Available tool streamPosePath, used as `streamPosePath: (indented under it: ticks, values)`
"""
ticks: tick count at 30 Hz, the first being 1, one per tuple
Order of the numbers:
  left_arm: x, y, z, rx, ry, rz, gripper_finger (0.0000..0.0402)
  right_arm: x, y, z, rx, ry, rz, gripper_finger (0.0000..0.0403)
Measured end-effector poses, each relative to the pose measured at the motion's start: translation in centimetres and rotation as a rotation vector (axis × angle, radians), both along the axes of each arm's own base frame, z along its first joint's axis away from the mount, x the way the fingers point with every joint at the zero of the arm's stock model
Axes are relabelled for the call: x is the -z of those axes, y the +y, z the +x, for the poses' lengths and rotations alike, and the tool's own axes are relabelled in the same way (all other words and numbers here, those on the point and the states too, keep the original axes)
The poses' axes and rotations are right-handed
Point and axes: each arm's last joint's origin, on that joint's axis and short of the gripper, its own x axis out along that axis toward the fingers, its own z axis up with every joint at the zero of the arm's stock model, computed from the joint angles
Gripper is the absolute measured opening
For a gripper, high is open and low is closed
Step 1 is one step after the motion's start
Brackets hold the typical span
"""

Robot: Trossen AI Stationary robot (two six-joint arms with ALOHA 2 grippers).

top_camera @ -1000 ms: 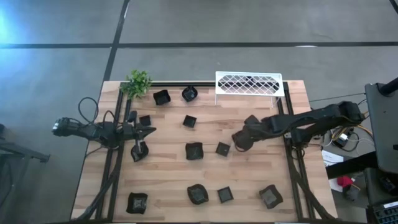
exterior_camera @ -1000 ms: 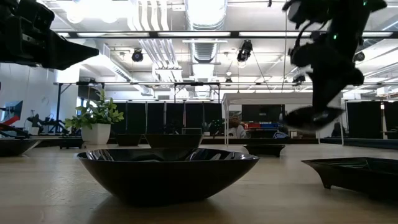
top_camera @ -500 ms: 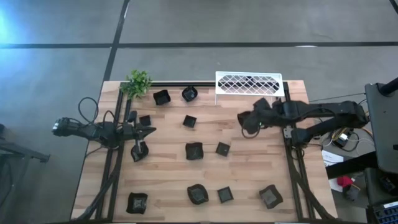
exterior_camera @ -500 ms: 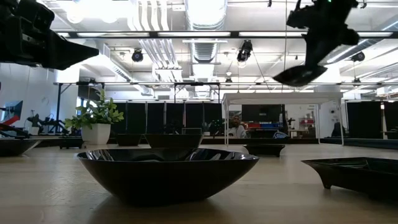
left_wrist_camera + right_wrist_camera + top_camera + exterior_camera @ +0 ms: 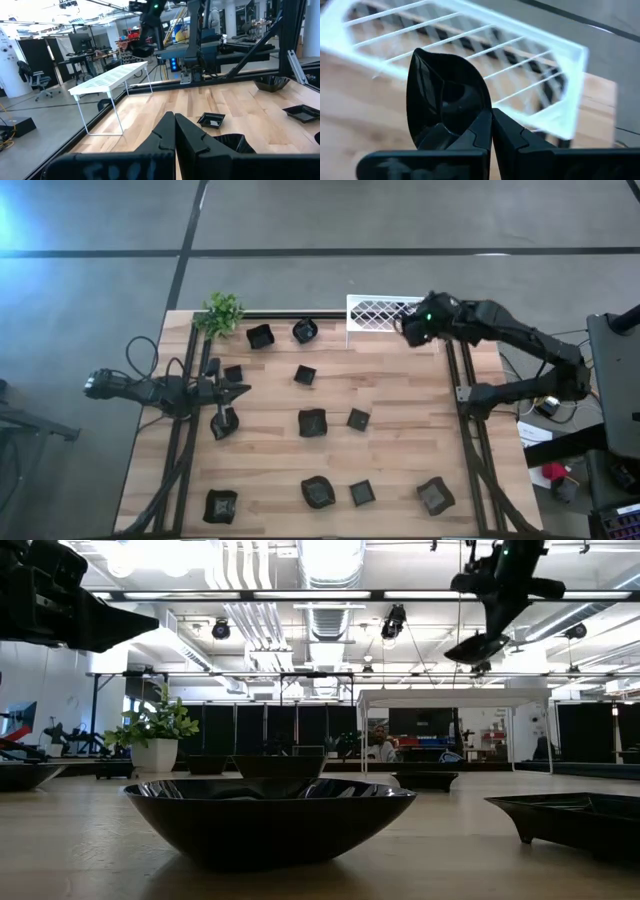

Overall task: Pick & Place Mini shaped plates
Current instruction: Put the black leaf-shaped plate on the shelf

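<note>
My right gripper (image 5: 413,331) hangs high over the white lattice rack (image 5: 385,314) at the table's far edge. It is shut on one black mini plate (image 5: 445,97), which also shows high in the low view (image 5: 478,647). Several more mini plates lie flat on the wooden table, among them a square one (image 5: 305,375), one at mid-table (image 5: 312,422) and one near the front right (image 5: 434,495). Shut and empty, my left gripper (image 5: 241,391) rests at the table's left side. My right gripper pinches the plate's rim (image 5: 481,116) between its two fingers. The fingers slant downward toward the rack. The plate is lifted clear and tilted on edge, its hollow side toward the wrist camera, above the rack's lattice.
A small green plant (image 5: 222,312) stands at the far left corner. Two plates (image 5: 260,336) (image 5: 305,331) sit left of the rack. A large dark bowl (image 5: 270,820) fills the low view's foreground. Black rails run along both table sides.
My right gripper has risen and travelled from mid-table toward the far edge, ending over the white rack. It stayed shut on the plate and turned as it went. The plate has been carried higher and now tilts on edge.
</note>
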Motion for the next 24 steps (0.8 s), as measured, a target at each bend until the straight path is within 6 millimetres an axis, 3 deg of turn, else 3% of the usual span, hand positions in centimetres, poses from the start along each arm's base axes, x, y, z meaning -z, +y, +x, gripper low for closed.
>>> streamPosePath:
  ticks: [10,24]
  values:
    - [0.0,0.0,0.0,0.0,0.0,0.0,0.0,0.6,-3.9,-2.5,0.197,0.067,-0.023,0.0008]
    - [0.0,0.0,0.0,0.0,0.0,0.0,0.0,2.9,-7.3,-1.6,0.273,0.15,-0.01,0.0008]
